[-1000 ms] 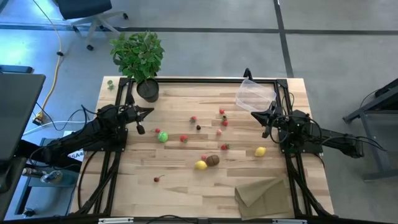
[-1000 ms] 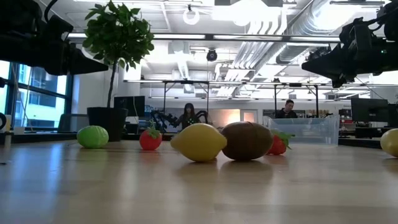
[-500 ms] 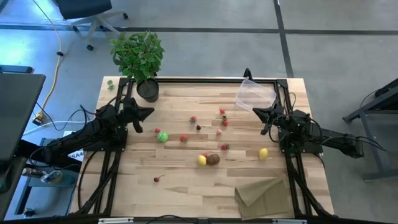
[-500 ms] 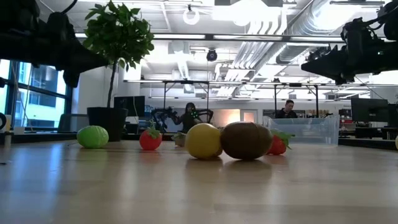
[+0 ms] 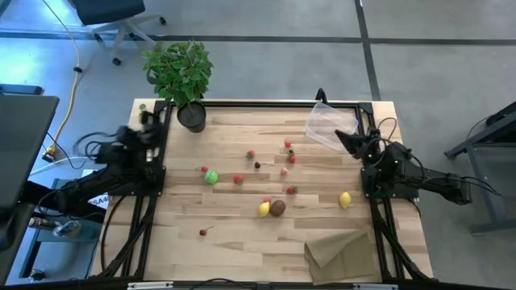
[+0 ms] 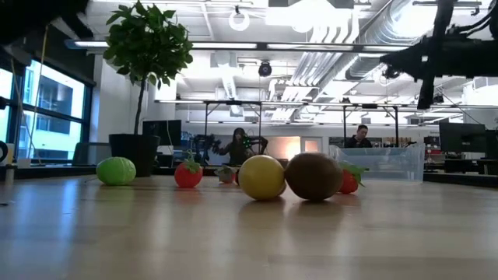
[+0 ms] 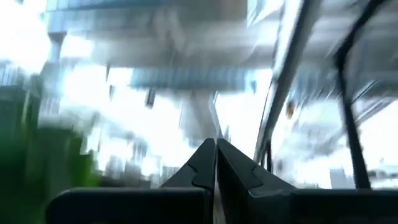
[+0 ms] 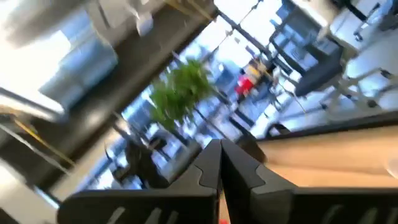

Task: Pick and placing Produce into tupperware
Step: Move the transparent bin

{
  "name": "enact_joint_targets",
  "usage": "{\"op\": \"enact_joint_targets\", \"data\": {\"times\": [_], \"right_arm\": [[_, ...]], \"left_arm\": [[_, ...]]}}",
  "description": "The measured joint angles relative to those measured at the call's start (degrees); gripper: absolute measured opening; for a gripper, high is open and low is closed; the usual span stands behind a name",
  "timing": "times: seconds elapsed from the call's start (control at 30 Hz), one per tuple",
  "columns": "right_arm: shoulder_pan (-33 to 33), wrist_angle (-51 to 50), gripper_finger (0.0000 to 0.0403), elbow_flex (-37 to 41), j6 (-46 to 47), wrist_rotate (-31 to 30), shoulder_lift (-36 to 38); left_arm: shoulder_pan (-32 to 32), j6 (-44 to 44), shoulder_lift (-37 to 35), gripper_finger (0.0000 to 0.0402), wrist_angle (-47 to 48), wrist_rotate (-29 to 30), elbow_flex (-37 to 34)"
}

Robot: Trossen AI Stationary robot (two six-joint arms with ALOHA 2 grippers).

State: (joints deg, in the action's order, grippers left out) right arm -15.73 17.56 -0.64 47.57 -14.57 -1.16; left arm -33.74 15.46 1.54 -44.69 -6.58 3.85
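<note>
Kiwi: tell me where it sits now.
High view: the kiwi lies near the table's middle, toward its front edge, touching a lemon on its left.

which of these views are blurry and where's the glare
Left wrist view: heavy motion smear, bright washed-out background, only the shut left hand sharp. Right wrist view: smeared too behind the shut right hand. High view: left arm blurred. Low view: crisp lemon and kiwi.

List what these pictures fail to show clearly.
- Left pincer: motion blur smears it in the high view.
- Tupperware: the right pincer overlaps one corner in the high view.
- Red berries: too small to identify.
- Second lemon: outside the low view.
</note>
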Motion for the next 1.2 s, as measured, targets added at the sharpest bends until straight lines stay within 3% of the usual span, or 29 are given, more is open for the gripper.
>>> {"op": "enact_joint_targets", "data": {"times": [0.07, 0.13, 0.3, 0.53, 0.7, 0.8, 0.97, 1.1, 1.2], "right_arm": [[0.0, 5.0, 0.0000, 0.0, -0.7, 2.0, 0.0], [0.0, 9.9, 0.0000, 0.0, -2.4, 5.8, 0.0], [0.0, 9.0, 0.0000, -4.6, -6.7, 7.5, -0.1], [0.0, -19.6, 0.0000, -22.7, -14.7, 4.0, -7.0], [0.0, -44.4, 0.0000, -38.8, -16.7, -2.3, -19.6], [0.0, -58.5, 0.0000, -47.2, -15.8, -6.4, -28.8], [-2.1, -74.5, 0.0000, -57.7, -14.4, -10.3, -44.8], [-7.5, -77.8, 0.0000, -62.5, -17.2, -9.2, -56.0], [-13.0, -76.7, 0.0000, -64.6, -21.6, -4.5, -62.6]], "left_arm": [[0.0, -2.4, 0.2, 0.0003, -2.1, -1.4, 2.3], [0.0, -4.6, 1.2, 0.0003, 1.6, -3.3, 5.8], [0.0, -11.9, 10.3, 0.0003, 25.4, -9.6, 19.5], [0.0, -20.3, 30.7, 0.0003, 55.8, -14.8, 35.8], [0.0, -24.3, 42.2, 0.0003, 70.1, -14.8, 42.2], [0.6, -25.2, 46.0, 0.0003, 73.8, -14.6, 43.5], [6.7, -24.8, 47.5, 0.0003, 77.8, -5.4, 43.5], [13.9, -22.5, 47.3, 0.0003, 80.4, 5.3, 43.5], [19.6, -20.9, 47.3, 0.0003, 82.7, 12.2, 43.5]]}}
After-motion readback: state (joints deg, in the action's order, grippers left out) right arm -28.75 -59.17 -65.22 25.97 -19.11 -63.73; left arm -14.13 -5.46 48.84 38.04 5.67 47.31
